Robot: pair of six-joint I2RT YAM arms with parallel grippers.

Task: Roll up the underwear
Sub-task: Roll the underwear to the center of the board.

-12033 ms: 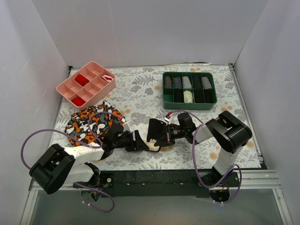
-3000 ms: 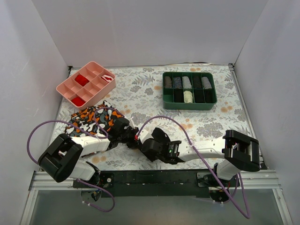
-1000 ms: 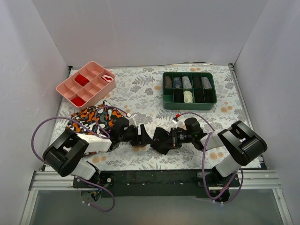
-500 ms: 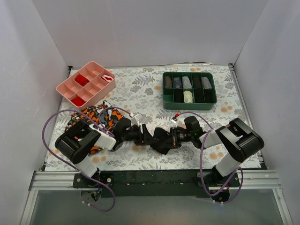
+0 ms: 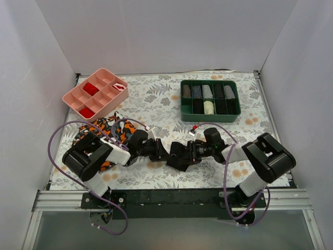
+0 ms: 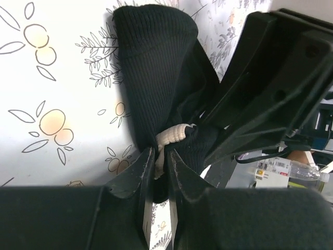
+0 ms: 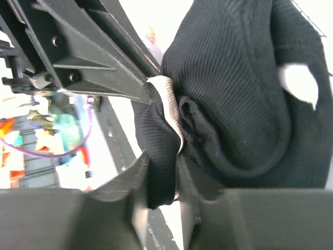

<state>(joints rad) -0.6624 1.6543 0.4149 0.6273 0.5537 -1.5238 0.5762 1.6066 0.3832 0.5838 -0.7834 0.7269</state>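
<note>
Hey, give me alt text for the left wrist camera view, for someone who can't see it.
The left gripper pinches bunched black underwear at its cream waistband, over a floral-print table. The right gripper reaches into the same fabric from the right.

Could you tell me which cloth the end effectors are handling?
The underwear, black with a cream waistband, pinched by the left end effector as the right end effector lets go; the patterned cloth lies aside.

The table (image 5: 156,99) wore a leaf-and-fruit print. On it lay a pink compartment tray (image 5: 106,78) far left, a green tray (image 5: 209,117) far right, a patterned cloth (image 5: 104,131) near left — and the underwear (image 5: 176,155), bunched mid-front.
</note>
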